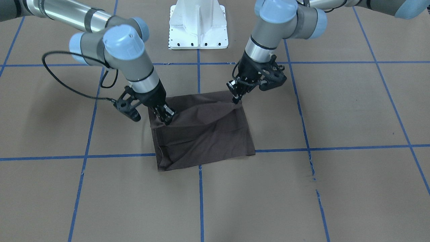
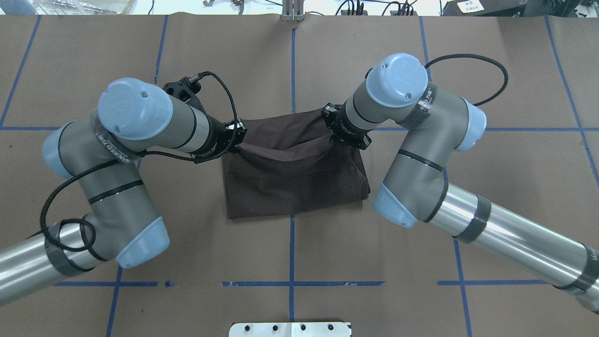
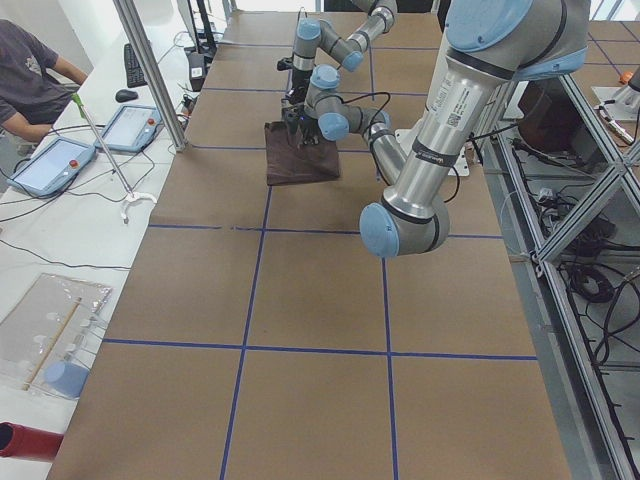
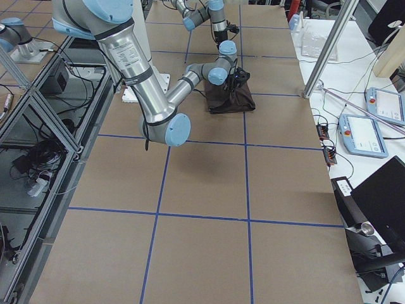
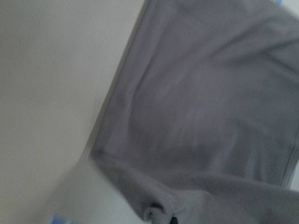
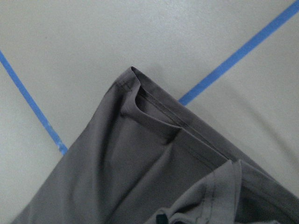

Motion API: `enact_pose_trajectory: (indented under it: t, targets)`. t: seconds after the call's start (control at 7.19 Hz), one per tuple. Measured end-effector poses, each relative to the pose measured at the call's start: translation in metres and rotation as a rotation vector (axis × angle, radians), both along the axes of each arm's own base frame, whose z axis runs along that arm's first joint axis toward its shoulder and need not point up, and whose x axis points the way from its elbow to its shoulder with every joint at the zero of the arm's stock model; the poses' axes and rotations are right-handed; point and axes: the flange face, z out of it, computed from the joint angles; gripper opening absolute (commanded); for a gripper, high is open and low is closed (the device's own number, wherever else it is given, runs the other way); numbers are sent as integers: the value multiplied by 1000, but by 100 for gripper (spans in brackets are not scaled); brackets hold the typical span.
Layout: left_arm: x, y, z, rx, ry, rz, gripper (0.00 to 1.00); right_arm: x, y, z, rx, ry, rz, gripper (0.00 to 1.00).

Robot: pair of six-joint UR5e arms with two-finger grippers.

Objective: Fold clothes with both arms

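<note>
On the brown-paper table (image 1: 336,188), a folded dark T-shirt (image 1: 205,134) lies at centre, across a crossing of blue tape lines (image 1: 200,201). The left gripper (image 1: 238,97) and right gripper (image 1: 167,119) each pinch a corner of one edge, fingers closed on bunched cloth that creases between them.

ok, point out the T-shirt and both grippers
T-shirt (image 1: 208,134): front-facing view, middle of the folded cloth.
left gripper (image 1: 237,98): front-facing view, between fingertips at the shirt's corner.
right gripper (image 1: 167,118): front-facing view, between fingertips on the shirt's edge.
</note>
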Motion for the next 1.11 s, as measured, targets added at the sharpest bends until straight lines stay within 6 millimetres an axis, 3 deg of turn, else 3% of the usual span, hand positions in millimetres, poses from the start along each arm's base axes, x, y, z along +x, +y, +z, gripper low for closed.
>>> enact_pose_trajectory:
  t: [0.14,0.28,0.56,0.7,0.97,1.11]
  targets:
    - [9,-29,16,8,5,-21,84,-16,-33,4,-6,5,19,99]
    - [16,-61,28,25,10,-45,100,-24,-62,6,-12,5,35,100]
    - [15,-132,39,94,-29,-71,100,-18,-108,8,-14,2,41,100]
    - [6,-154,46,122,-50,-68,100,-12,-120,10,-10,4,37,100]
    - [-13,-174,58,151,-61,-42,100,12,-141,19,9,16,28,100]
    - [-35,-181,71,181,-71,-6,100,45,-155,37,36,31,-8,100]
